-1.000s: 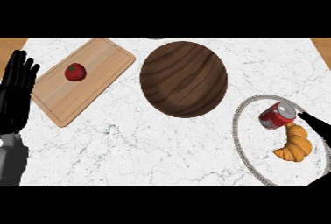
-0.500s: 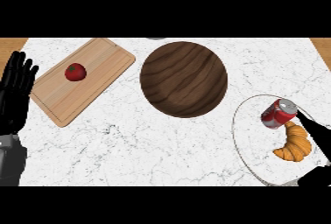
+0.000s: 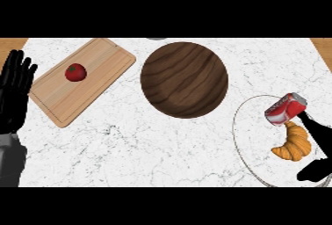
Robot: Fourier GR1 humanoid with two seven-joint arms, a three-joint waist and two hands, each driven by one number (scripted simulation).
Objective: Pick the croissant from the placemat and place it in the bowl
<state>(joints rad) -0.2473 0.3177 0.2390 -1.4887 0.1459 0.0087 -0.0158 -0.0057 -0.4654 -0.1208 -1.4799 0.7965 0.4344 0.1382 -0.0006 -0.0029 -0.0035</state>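
1. Croissant (image 3: pixel 294 144) lies on the placemat (image 3: pixel 241 136), a pale round mat at the counter's right edge, in the mat's right half.
2. A red soda can (image 3: pixel 285 109) lies tipped on its side on the same mat, just beyond the croissant and about touching its upper tip.
3. The right hand (image 3: pixel 318 134) shows as a dark shape at the counter's right edge, one part running alongside the croissant's right side and another lower down near the mat's lower rim; whether its fingers are spread or curled cannot be told.
4. The bowl (image 3: pixel 185 79), dark wood grain, sits near the middle of the counter's far edge, well apart from the croissant.
5. A wooden cutting board (image 3: pixel 97 66) lies angled toward the counter's far left corner, with a red tomato (image 3: pixel 76 72) on it.
6. The left hand (image 3: pixel 16 90) rests at the counter's left edge, fingers straight and pointing up, holding nothing.
7. The counter (image 3: pixel 149 149) is white marble.
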